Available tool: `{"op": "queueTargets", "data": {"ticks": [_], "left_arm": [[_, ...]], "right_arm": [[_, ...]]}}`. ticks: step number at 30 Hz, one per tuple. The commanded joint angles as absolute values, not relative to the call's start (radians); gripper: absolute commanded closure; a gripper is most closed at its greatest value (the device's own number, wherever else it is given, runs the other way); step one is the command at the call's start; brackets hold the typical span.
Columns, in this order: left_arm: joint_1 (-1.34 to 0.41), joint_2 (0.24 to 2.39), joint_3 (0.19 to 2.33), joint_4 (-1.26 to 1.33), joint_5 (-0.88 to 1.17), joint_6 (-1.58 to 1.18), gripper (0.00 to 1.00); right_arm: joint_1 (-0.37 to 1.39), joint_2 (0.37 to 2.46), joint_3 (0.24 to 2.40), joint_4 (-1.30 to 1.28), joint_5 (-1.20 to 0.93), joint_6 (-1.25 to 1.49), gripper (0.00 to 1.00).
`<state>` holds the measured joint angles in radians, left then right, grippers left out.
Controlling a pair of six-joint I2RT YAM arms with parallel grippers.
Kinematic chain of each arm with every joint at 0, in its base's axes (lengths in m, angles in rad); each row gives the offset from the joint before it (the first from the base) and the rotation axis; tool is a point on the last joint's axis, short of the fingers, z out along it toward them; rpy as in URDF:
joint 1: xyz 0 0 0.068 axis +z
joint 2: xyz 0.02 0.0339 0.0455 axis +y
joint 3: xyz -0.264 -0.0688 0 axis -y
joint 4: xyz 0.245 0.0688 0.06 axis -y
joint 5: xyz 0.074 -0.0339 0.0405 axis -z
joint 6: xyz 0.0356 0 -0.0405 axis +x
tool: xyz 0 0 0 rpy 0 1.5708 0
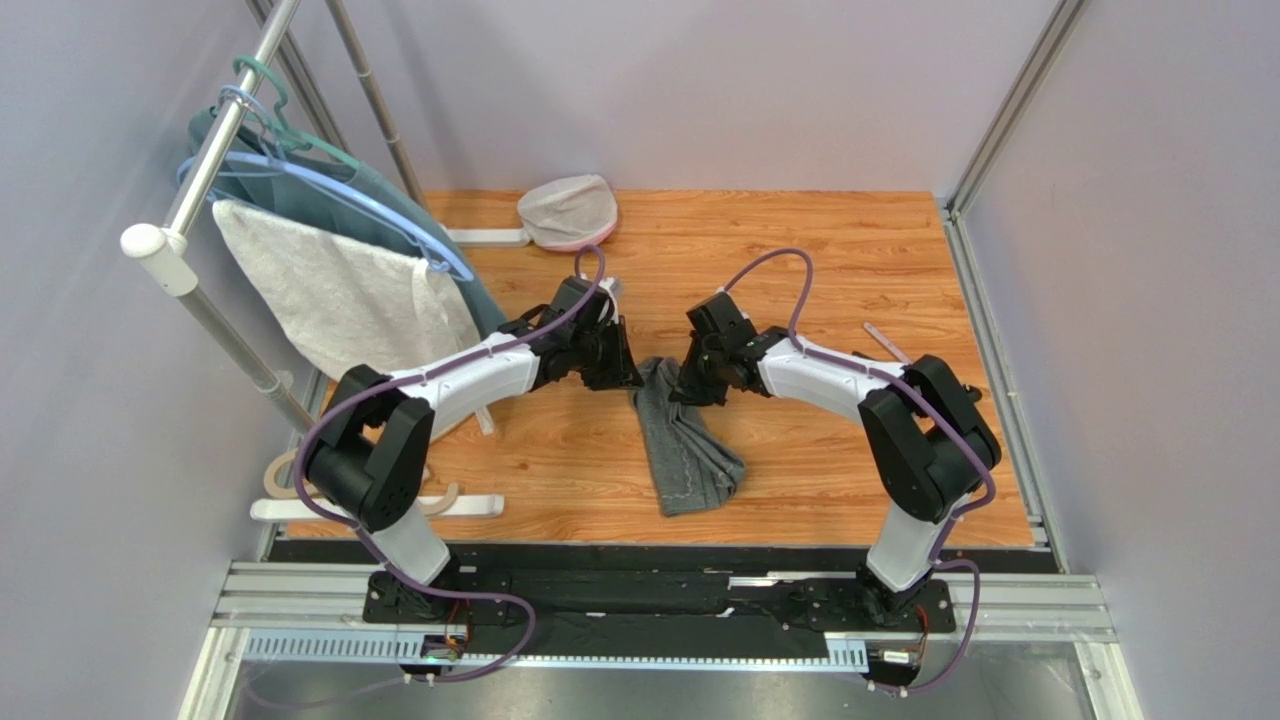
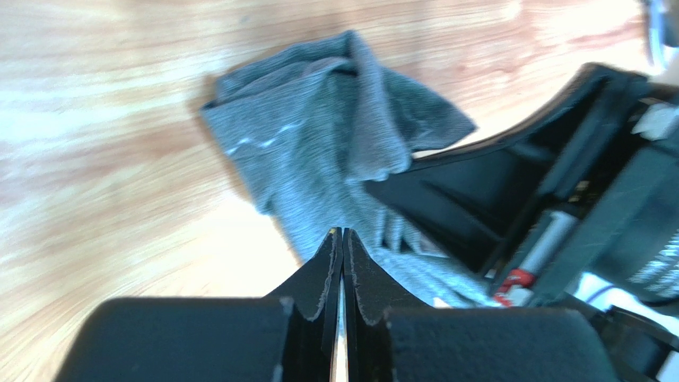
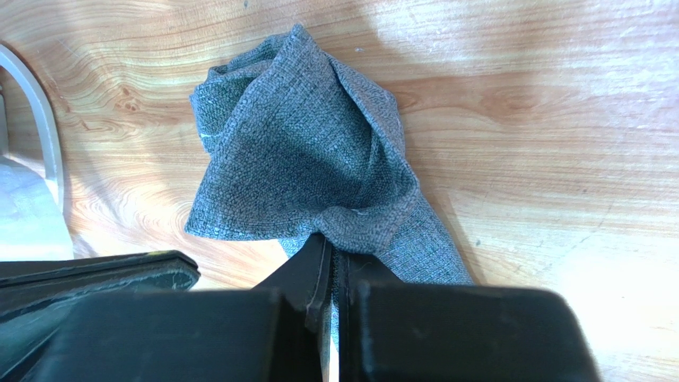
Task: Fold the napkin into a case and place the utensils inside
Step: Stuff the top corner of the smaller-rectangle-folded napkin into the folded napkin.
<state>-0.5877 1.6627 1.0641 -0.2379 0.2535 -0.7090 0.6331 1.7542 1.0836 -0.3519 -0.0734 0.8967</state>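
Note:
The napkin (image 1: 684,443) is a dark grey cloth, crumpled into a long bunch in the middle of the wooden table (image 1: 812,255). Its far end is lifted where both grippers meet. My right gripper (image 1: 679,390) is shut on a fold of the napkin (image 3: 319,151), and cloth drapes over its fingertips (image 3: 333,243). My left gripper (image 1: 634,372) is shut just beside the napkin (image 2: 335,127), with nothing showing between its tips (image 2: 343,232). A slim silver-grey utensil (image 1: 884,341) lies beyond the right arm. No case is in view.
A rack on the left holds a white towel (image 1: 338,293) and a teal garment (image 1: 443,248) on hangers. A pink-grey cap (image 1: 568,210) sits at the back. Wooden rings (image 1: 286,477) lie near the left arm's base. Metal frame posts line the right edge (image 1: 977,285).

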Motion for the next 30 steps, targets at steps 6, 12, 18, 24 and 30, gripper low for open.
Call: {"op": "queueTargets", "data": {"ticks": [6,12,18,24,30], "left_arm": [[-0.569,1.785,1.103,-0.267,0.135,-0.657,0.96],[-0.592,1.855,1.092,-0.189,0.178,-0.678,0.97],[-0.597,1.855,1.068,-0.152,0.210,-0.698,0.97],[-0.597,1.836,1.054,-0.138,0.218,-0.696,0.97],[-0.595,1.844,1.046,-0.124,0.241,-0.647,0.97]], "right_arm": [[0.634,1.730,1.095,-0.316,-0.101,1.017,1.00],[0.634,1.747,1.098,-0.314,-0.112,1.101,1.00],[0.640,1.766,1.104,-0.321,-0.075,1.232,1.00],[0.650,1.835,1.166,-0.376,-0.025,1.313,1.00],[0.667,1.891,1.239,-0.439,-0.005,1.324,1.00]]}}
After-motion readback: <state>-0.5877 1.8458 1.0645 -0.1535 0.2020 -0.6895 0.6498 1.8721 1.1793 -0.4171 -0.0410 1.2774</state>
